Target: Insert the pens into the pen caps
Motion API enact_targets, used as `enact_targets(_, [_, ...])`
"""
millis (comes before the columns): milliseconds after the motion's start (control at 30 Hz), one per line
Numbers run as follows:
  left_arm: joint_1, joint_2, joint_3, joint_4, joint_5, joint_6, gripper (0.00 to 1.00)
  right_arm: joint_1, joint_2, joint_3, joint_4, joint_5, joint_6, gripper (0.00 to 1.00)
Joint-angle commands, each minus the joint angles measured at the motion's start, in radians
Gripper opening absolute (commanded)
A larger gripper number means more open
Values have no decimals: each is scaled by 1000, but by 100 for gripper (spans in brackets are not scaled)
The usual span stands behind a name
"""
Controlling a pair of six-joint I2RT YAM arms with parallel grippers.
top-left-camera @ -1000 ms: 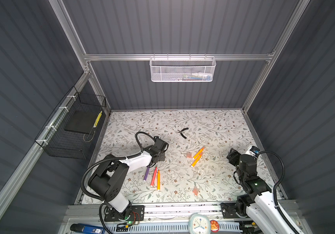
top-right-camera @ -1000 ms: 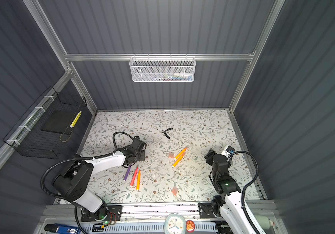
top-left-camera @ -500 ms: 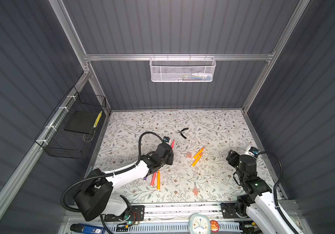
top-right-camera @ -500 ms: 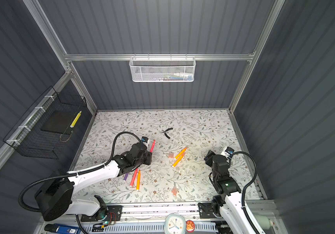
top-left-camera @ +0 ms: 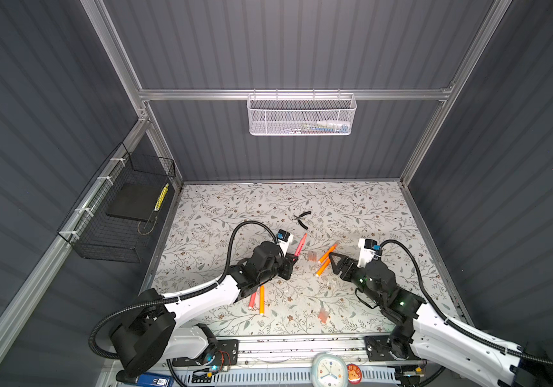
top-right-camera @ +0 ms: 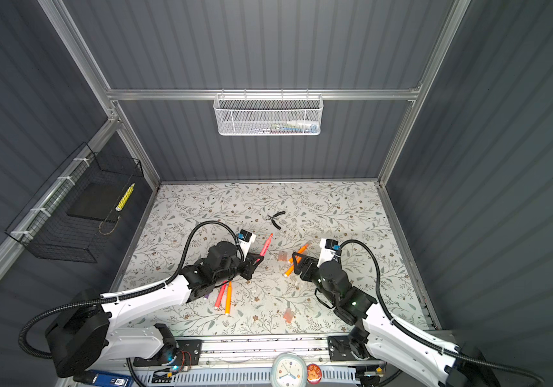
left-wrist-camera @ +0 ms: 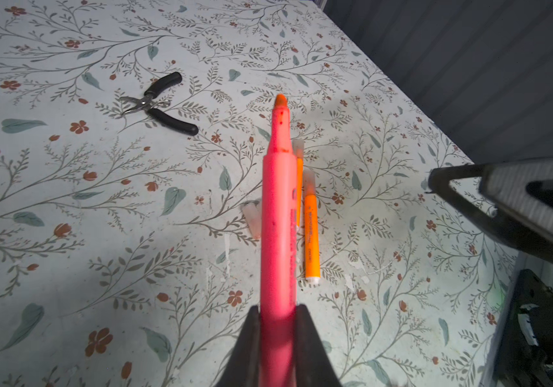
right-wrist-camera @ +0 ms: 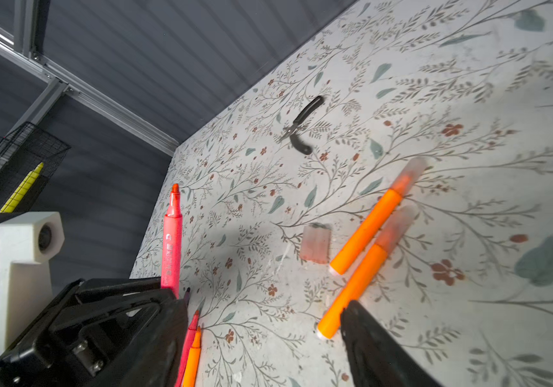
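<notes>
Left gripper [left-wrist-camera: 277,313] is clamping the pink-red pen [left-wrist-camera: 278,214] by its tail and holding it off the table [top-left-camera: 352,214], bare tip pointing outward, likely so a cap can be pushed straight on. Right gripper [top-left-camera: 332,263] is hovering with jaws apart and empty, just beside two orange pens [right-wrist-camera: 369,231] that are already wearing caps. It's probably going for the pink-red pen in the left gripper, to take hold of it in the air.

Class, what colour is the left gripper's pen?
The pen is pink-red, clearest in left wrist view.
</notes>
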Motion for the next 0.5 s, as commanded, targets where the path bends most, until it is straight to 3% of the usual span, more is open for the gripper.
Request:
enact_targets(0, [-9,-27,-25,38,34,28,0,54,44,13,171,20,36,75])
enact_targets(267, [-24,-24,-26,44,44,30,0,147,101,23,236,70,40,76])
enact_targets(467, [-36,-54,-33,55,63,40,0,154,149,19,272,78,69,76])
